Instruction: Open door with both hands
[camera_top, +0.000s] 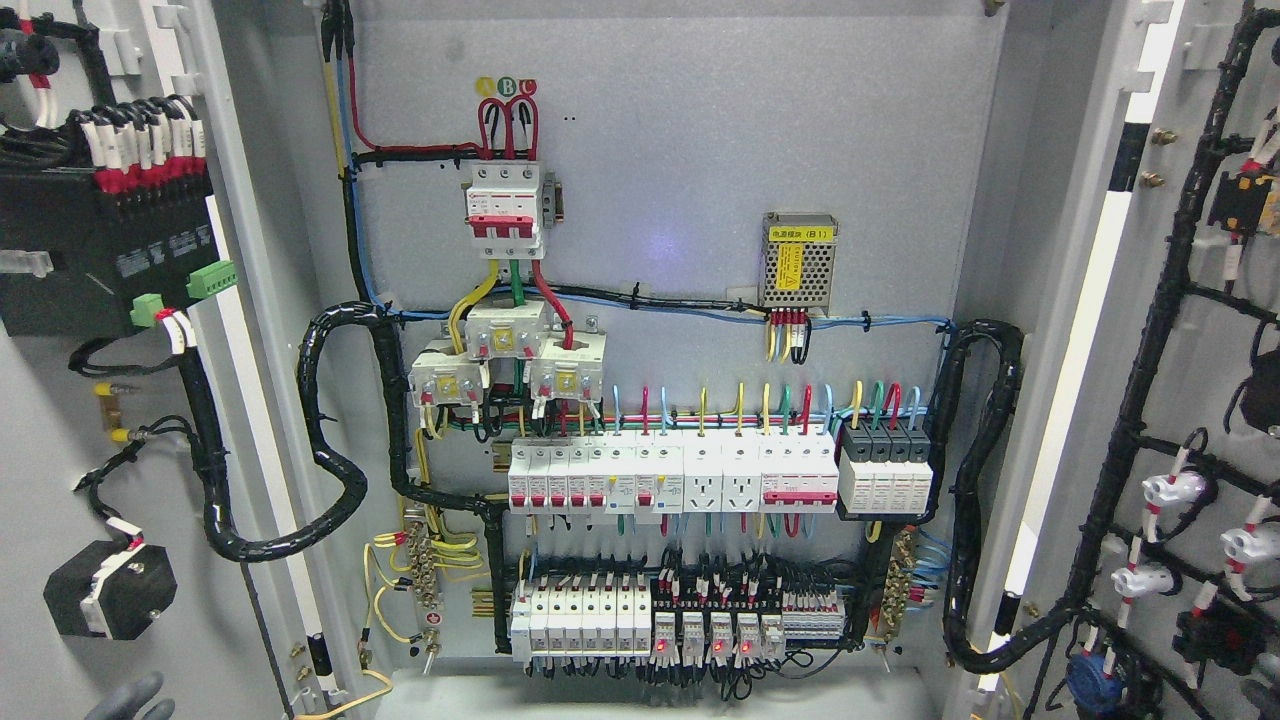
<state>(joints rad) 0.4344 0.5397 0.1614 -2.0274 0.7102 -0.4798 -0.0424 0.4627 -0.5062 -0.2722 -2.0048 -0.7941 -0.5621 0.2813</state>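
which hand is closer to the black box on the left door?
Left. The left hand shows at the bottom edge, just below the black box on the left door. The right hand just shows at the bottom right edge.

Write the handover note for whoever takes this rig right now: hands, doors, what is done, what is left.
Left hand: only grey fingertips show at the bottom left corner, against the left door; grip cannot be told.
Right hand: grey fingertips just show at the bottom right corner.
Left door and right door both stand swung wide, inner wiring facing the camera.
Cabinet interior fully exposed, breakers and wiring visible.
Done: both doors open.
Left: apparently nothing but withdrawing the hands.
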